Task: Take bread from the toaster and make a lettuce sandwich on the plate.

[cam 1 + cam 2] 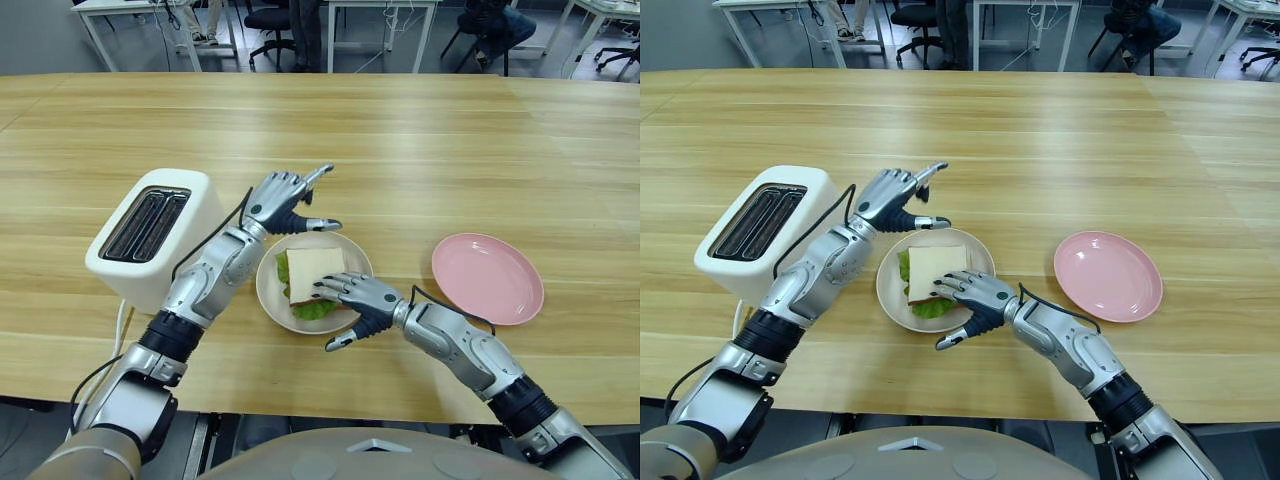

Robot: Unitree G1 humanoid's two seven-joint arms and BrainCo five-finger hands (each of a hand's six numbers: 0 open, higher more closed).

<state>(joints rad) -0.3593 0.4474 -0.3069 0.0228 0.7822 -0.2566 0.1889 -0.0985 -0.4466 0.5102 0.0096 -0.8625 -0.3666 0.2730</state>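
Now; sandwich [315, 272] on plate [264, 291]; right robot hand [365, 298] over its near-right edge

- The toaster [150, 235] stands on the table [420, 150], to my left.
- The plate [268, 290] lies just right of it, lettuce [310, 311] on it, bread [313, 272] on top.
- A second plate [487, 277] lies farther right, apart.
- My left hand [280, 203] hangs over the plate's far rim.
- My right hand [362, 297] is at the bread's near right corner.

Wooden table [420, 140]: a white toaster [150, 235] stands toward the near left corner. A beige plate [358, 256] sits mid near edge. A pink plate [487, 278] lies to its right, apart.
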